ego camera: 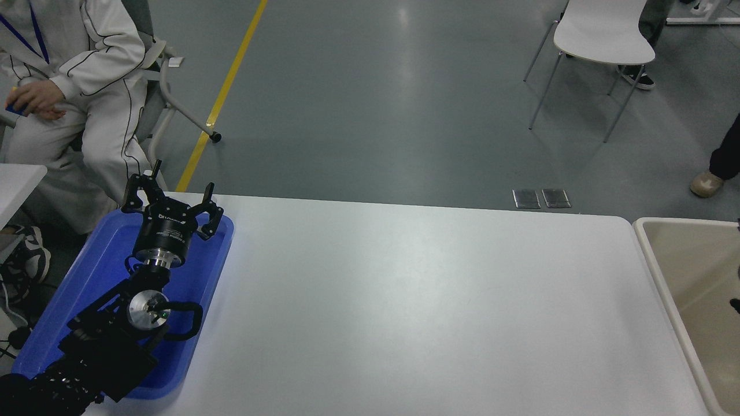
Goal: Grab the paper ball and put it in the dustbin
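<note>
From my seat the left arm sits parked at the lower left over the blue tray [87,277], and its base is cut off by the bottom corner. The left hand [171,199] is spread wide with nothing in it, fingers [137,188] poking past the tray's far end. One tray, and a good part of its floor is hidden under the arm, so I can't tell what's underneath.

The tabletop [404,300] is one big white slab. I can't spot the paper ball anywhere.

The dustbin [650,248] sits just off the tabletop's right end, only its left rim and part of the cream inside showing; the rest runs out of frame. At the right edge over the bin there are a couple of tiny dark slivers. Could be the right hand, but they're too small for me to call, let alone say how its fingers stand.

Farther back: one seated person in white [75,86] at top left, head cropped; one white chair [601,34] at top right; a shoe and dark trouser leg [720,167] clipped by the right edge.
</note>
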